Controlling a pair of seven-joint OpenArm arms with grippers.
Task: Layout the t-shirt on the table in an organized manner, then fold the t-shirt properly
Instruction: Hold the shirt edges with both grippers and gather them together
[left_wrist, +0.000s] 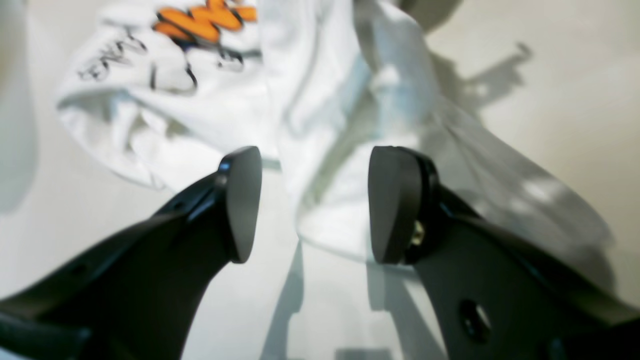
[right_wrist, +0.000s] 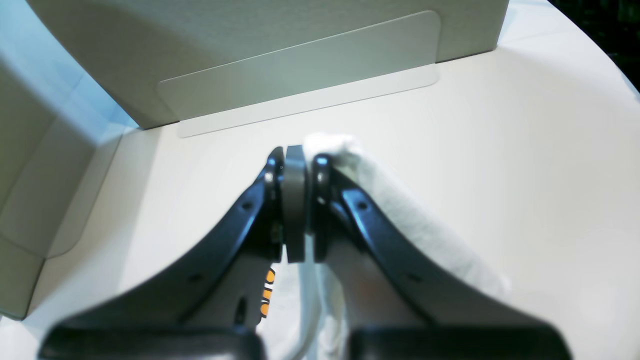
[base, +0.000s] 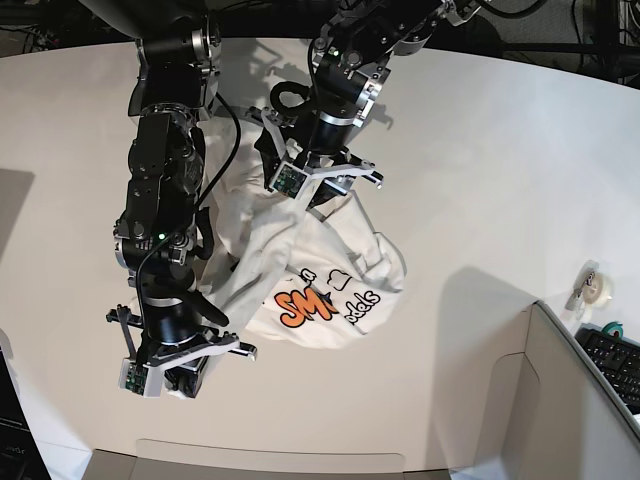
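The white t-shirt (base: 320, 290) lies crumpled on the table (base: 500, 150), its orange and black print facing up. In the left wrist view my left gripper (left_wrist: 317, 205) stands open well above the table. A loose fold of the t-shirt (left_wrist: 330, 150) lies between and beyond its black pads (left_wrist: 242, 205), and the orange lettering shows further off. In the base view this left gripper (base: 330, 190) hovers at the shirt's far edge. My right gripper (right_wrist: 295, 200) is shut on a pinch of the white t-shirt (right_wrist: 400, 215), which trails back under it. In the base view the right gripper (base: 185, 378) is at the near left.
A grey box-like bin (right_wrist: 250, 40) stands right in front of my right gripper, and it appears in the base view as the bin (base: 580, 400) at the near middle. A tape roll (base: 597, 288) and a keyboard (base: 615, 360) lie beyond the table's right edge.
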